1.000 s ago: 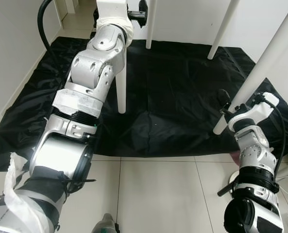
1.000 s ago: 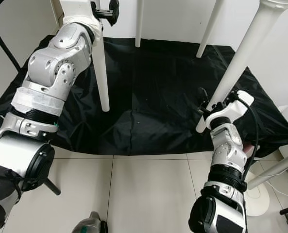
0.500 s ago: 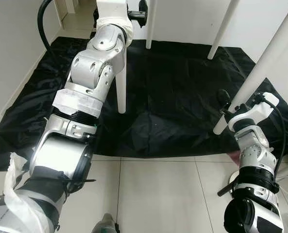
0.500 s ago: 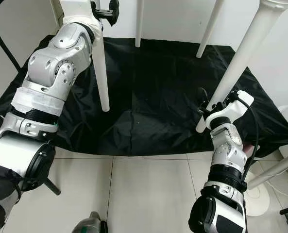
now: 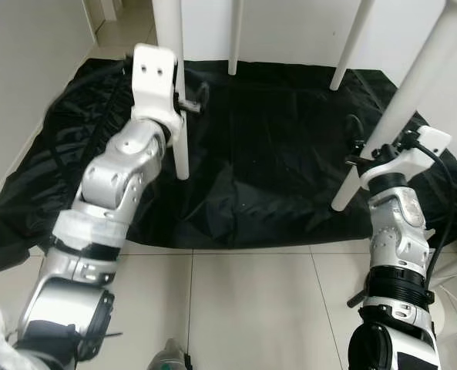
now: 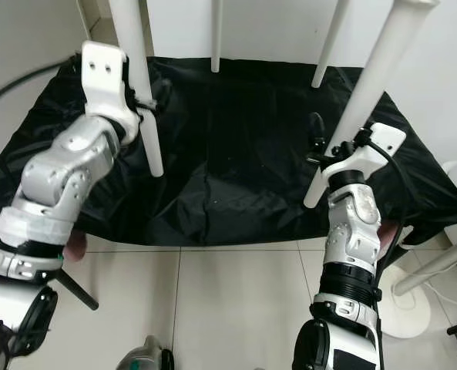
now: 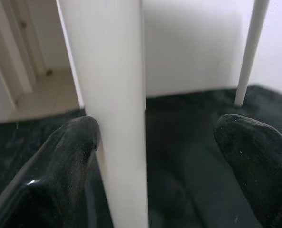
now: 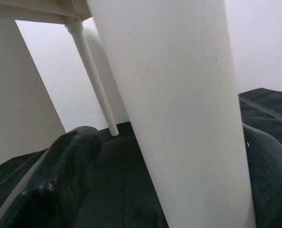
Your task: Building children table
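**Both grippers at the front legs of the standing table**

Left eye view: four white table legs stand on a black floor sheet (image 5: 274, 154). The left gripper (image 5: 188, 104) sits at about 11 o'clock, against the near-left table leg (image 5: 178, 131). The right gripper (image 5: 357, 146) is at about 3 o'clock, at the near-right table leg (image 5: 398, 116), which leans up toward 1 o'clock. Two rear legs (image 5: 235, 38) stand at 12 o'clock.

Right eye view: the same scene; pale floor tiles (image 6: 236, 308) lie toward 6 o'clock, in front of the sheet.

Left wrist view: the leg stands between the two black fingers (image 7: 60, 171). One finger touches it; the other is well apart, so the fingers are spread wide and grip nothing.

Right wrist view: the near-right leg runs between both fingers (image 8: 64, 166), the right one close to it, the left one clear of it. Whether the right one presses on it I cannot tell.

Judgement: the step looks like taking hold of both front legs to steady or shift the table. To do it well, centre the left leg between its fingers before closing, close both sides evenly, and keep the legs' feet flat on the sheet so it does not bunch.
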Motion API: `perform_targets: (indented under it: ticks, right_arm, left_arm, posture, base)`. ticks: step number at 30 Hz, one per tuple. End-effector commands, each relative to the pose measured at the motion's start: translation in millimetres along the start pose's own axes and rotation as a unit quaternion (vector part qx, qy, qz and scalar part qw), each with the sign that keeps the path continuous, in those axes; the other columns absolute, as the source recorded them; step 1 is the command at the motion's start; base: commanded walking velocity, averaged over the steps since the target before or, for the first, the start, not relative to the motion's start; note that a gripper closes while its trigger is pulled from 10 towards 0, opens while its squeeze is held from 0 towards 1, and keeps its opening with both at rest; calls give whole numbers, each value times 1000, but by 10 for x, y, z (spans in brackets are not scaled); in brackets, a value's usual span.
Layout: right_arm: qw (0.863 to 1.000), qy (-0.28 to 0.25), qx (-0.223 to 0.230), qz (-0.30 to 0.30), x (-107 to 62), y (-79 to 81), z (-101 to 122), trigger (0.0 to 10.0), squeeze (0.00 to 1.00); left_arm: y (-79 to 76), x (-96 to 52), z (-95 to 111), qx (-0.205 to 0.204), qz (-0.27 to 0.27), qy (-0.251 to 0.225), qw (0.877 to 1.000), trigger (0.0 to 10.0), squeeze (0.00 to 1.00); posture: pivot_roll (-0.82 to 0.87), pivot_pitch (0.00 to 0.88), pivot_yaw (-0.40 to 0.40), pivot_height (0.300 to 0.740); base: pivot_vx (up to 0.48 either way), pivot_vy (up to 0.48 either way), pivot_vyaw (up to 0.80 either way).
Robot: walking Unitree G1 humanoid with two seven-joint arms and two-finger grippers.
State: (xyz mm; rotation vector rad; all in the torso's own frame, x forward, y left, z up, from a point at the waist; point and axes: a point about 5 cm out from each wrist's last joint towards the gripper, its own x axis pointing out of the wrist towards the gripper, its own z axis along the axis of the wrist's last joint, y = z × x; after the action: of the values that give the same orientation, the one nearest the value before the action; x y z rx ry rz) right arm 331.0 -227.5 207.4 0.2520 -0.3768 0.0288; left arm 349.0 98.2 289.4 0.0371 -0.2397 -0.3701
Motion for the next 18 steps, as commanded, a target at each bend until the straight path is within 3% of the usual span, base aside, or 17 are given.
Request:
perform_targets:
  ticks: [1,8,18]
  right_arm:
    - [1000,-5,-1,11,25,59,11,10000,0]
    - [1000,-8,-8,14,26,69,19,10000,0]
    - [998,-25,-32,-42,-180,-24,1,10000,0]
  left_arm:
    - [-65,3,55,1,-34,-12,999,10000,0]
    - [-55,-31,52,4,-32,-13,999,10000,0]
    - [-80,-364,-154,3,-86,-5,996,10000,0]
  posture:
    - [29,0,0,740]
    - [31,0,0,740]
    - [31,0,0,740]
  base:
    - [0,0,0]
    - [0,0,0]
    - [0,0,0]
